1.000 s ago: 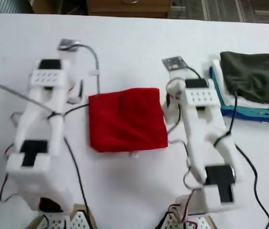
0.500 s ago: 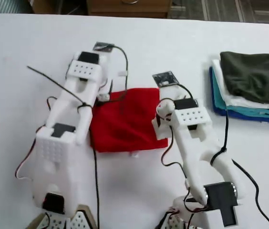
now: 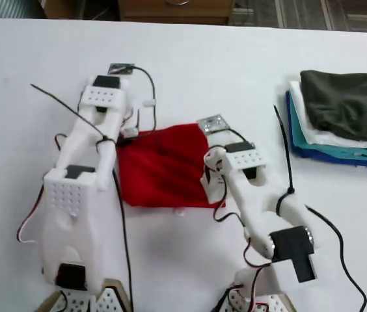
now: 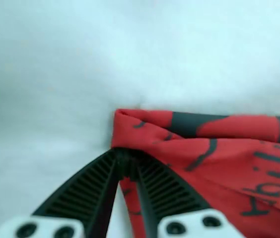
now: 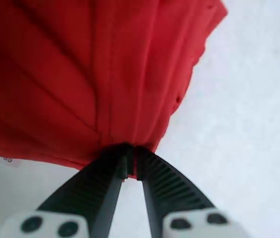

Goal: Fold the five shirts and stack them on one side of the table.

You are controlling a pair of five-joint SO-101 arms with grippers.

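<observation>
White table (image 3: 190, 52), smooth matte top. Two white plastic arms stand at its near edge: left arm (image 3: 79, 195) and right arm (image 3: 261, 208), boxy segments, with thin black cables (image 3: 122, 227) draped along them.

Red shirt (image 3: 161, 166) lies mid-table between the arms, folded into a rough rectangle. Soft knit cloth, slightly rumpled, with shallow creases across the top. A small white tag (image 3: 182, 210) pokes out at its near edge.

Stack (image 3: 339, 123) of folded shirts sits at the table's right edge, well apart from the red shirt. A dark olive shirt (image 3: 349, 104) is on top, with white and then blue-teal layers showing beneath, their edges stepped out towards the near side.

Left gripper (image 4: 126, 162) has black ribbed fingers (image 4: 88, 191), clamped tight on the shirt's far-left corner. That corner is doubled over, and black print shows on the red cloth beside the pinch.

Right gripper (image 5: 130, 159) has the same ribbed black fingers (image 5: 167, 191), closed with no gap on the shirt's near edge by the near-right corner. The cloth bunches into pleats that fan out from the pinch, and a stitched seam runs straight away from it.

Both grippers sit at diagonally opposite corners of the shirt, each touching cloth. The shirt's body is flat on the table.
</observation>
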